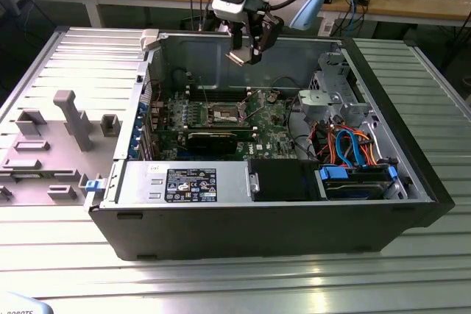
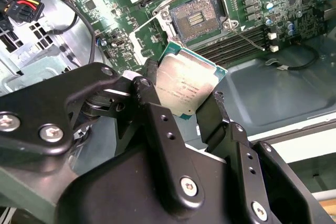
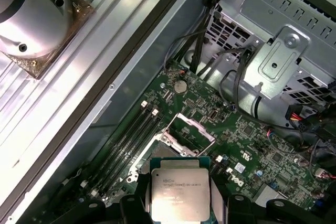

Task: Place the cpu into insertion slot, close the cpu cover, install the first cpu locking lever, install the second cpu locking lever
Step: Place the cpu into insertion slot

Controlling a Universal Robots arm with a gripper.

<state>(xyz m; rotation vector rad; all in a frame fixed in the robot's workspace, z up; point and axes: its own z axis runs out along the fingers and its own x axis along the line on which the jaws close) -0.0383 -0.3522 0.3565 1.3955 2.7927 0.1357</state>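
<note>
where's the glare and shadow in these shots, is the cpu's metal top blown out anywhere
Second wrist view: the flat square silver-topped cpu, clamped in the black gripper, carries a sheen, not blown out. First wrist view: the cpu is evenly lit; bright glare streaks the ribbed grey metal table. Exterior view: pale reflections on the table, and the open black computer case is dimmer inside.

We've got the small flat square cpu, dull silver on top with a thin green rim, pinched by its edges in the gripper and hanging tilted well above the green board. The small square dark insertion slot with its silver surround sits bare toward the board's far side. The thin silver frame cpu cover is flipped up beside it.
</note>
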